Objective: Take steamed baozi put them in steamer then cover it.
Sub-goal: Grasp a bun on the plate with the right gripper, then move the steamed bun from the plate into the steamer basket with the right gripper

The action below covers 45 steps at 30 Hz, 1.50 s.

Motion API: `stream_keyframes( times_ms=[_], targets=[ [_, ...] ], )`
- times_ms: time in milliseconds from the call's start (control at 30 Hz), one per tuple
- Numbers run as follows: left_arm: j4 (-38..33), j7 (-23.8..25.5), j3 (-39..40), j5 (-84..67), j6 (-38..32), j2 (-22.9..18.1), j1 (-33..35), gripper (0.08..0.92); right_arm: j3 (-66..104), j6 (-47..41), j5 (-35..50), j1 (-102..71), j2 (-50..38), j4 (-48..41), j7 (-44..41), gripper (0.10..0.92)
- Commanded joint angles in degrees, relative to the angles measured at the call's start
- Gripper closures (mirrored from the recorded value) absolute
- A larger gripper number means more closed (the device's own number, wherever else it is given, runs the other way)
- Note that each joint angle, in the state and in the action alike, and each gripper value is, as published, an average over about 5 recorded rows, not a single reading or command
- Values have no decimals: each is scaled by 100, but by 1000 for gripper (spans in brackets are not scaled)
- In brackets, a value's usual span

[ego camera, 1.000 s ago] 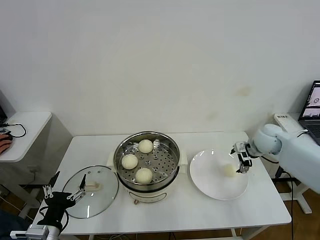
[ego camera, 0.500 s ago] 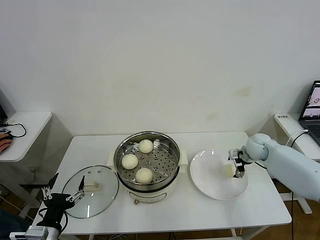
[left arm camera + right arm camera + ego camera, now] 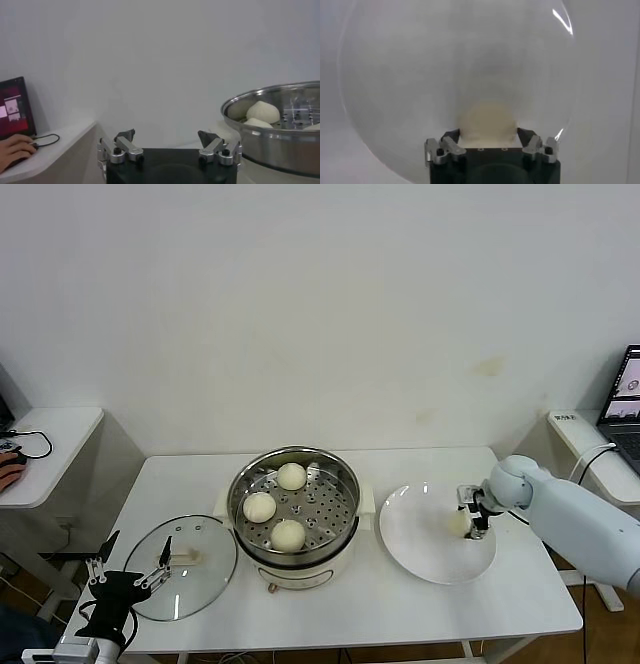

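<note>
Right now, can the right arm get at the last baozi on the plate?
Probably yes. The right hand is already down at the baozi on the plate, open fingers on either side of it, and nothing else lies on the plate.

No text, label, brand, number or sign can be read anywhere.

The steamer (image 3: pixel 293 506) stands open at centre frame, three baozi (image 3: pixel 259 506) leaving bare tray at its right. The glass lid (image 3: pixel 181 566) occupies the lower left.
</note>
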Motion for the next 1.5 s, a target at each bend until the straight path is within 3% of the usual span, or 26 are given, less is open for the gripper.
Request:
stream_keyframes(
  times_ms=[33,200,467,867,1167,1500],
  targets=[
    [-20,-1,-7,1,-7,-2,19,177,62,-17,73,45,32,1,-47,391],
    [-31,0,-16,-1,-9,13,31,177,-133,-181,456,494,-145,341,-232,444],
    [-40,-1,8,0,-9,22,14,177,-923,-526,1372,2238,-424,1078,-474,440],
    [-55,-8,57,6,-8,37,-46,177,-2270,-1747,2973,4687,361,2441,-157,428],
    [-60,-14,60,10,-12,-3,-47,177,-2554,-2633,4487,4415,1093,3096,842,423],
    [-78,-16,-47,-5,-17,-37,-3,177,-2713,-2798,4326,3744,1632,2771,1354,420]
  ],
)
